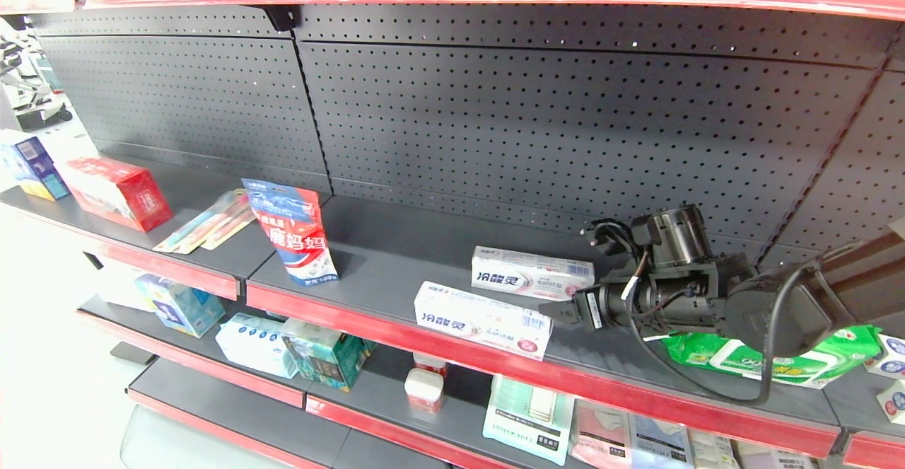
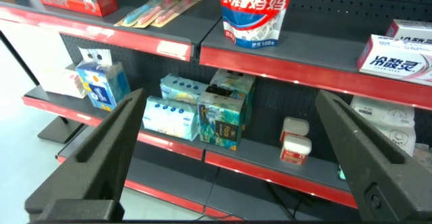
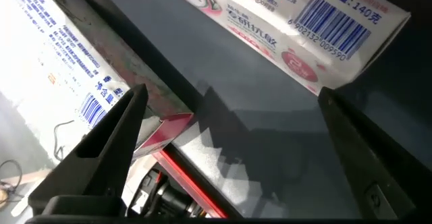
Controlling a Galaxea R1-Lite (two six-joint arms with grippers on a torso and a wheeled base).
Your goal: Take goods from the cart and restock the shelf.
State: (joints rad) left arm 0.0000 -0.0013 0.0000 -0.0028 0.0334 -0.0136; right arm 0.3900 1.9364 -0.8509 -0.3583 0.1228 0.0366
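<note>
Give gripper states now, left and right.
Left gripper: open, holding nothing.
Right gripper: open, holding nothing.

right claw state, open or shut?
Open. Right claw fingers stand wide apart with bare shelf between them, nothing gripped.

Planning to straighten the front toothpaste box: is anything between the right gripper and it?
Nothing visible. The open right gripper hovers close beside the front toothpaste box, with bare shelf between them; the rear toothpaste box lies behind, off that line.
</note>
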